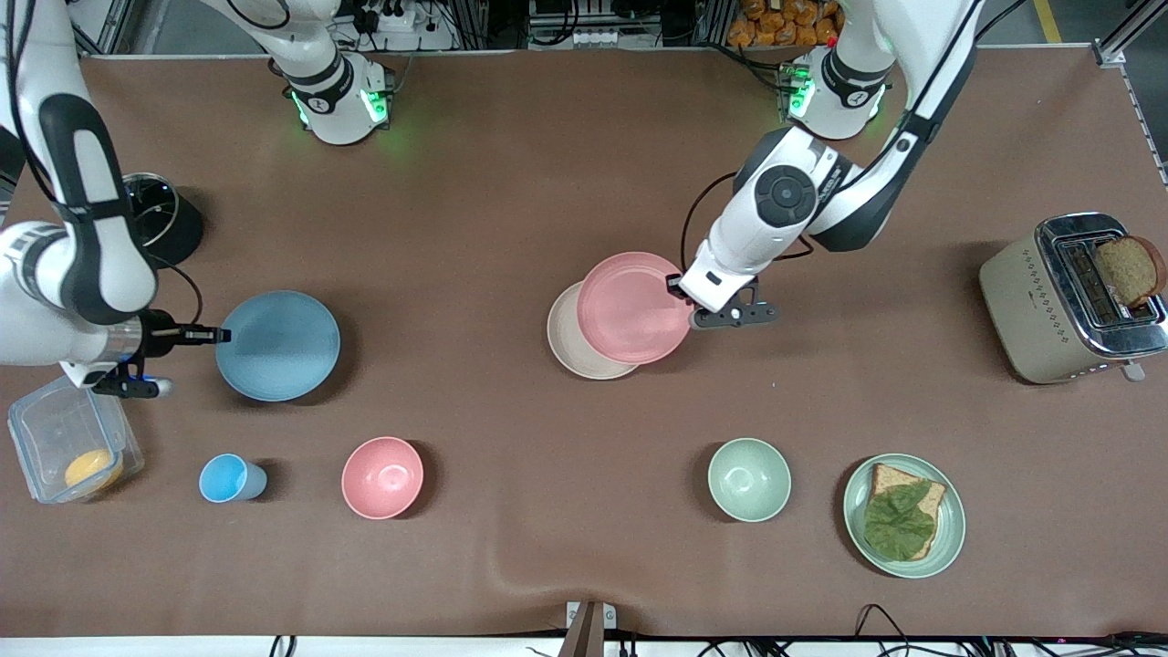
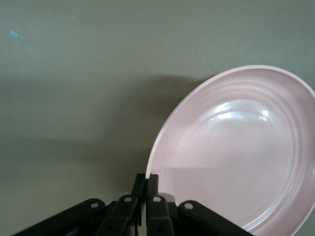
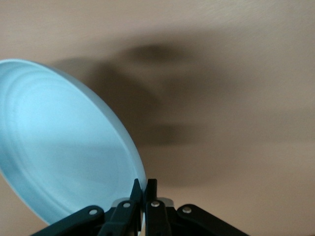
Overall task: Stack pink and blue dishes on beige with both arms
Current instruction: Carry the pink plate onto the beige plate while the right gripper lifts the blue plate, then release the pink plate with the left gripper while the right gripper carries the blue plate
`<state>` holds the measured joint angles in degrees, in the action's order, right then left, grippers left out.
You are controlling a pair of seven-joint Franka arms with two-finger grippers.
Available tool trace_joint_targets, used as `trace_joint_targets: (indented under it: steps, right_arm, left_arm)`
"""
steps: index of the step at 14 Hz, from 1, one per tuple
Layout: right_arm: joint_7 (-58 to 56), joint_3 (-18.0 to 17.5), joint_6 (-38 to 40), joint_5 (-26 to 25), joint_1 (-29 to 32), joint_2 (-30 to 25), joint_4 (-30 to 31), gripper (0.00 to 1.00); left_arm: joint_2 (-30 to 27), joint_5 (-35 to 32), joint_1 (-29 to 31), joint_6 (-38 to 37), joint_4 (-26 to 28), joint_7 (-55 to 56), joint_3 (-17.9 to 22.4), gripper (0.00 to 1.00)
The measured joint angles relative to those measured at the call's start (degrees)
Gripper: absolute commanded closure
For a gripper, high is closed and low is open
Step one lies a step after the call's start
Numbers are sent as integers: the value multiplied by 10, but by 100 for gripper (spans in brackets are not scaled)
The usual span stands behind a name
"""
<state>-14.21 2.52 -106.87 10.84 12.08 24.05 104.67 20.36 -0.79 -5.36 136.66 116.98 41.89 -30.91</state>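
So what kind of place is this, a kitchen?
Probably a robot lab set up like a breakfast table: a toaster holding bread, plates, and the left claw and right claw each pinching a plate's rim.

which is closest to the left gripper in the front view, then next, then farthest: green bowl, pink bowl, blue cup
From the left gripper, shut on the pink plate:
1. Green bowl, nearer the front camera, closest.
2. Pink bowl, toward the right arm's end.
3. Blue cup, beside the pink bowl, farther toward that end.

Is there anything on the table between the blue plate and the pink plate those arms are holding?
Yes: the front view shows the beige plate, partly hidden under the pink one, and otherwise bare brown table between the blue plate and pink plate.
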Motion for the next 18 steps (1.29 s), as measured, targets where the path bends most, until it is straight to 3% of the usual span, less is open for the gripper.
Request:
trace_joint_targets:
  steps: [3,6,12,18]
  right_arm:
    - [16,-4,79,42,-9,-17,-30,100]
    - [97,-6,107,90,-47,-25,-40,100]
    - [245,-8,103,172,-128,-30,-42,100]
    - [360,-8,49,183,-196,-30,-42,100]
  left_arm:
    - [40,-33,-23,44,0,49,1,100]
    - [71,-60,-32,65,-7,79,1,100]
    - [88,-74,-41,65,-16,89,1,100]
    - [113,-74,-41,65,-44,89,4,100]
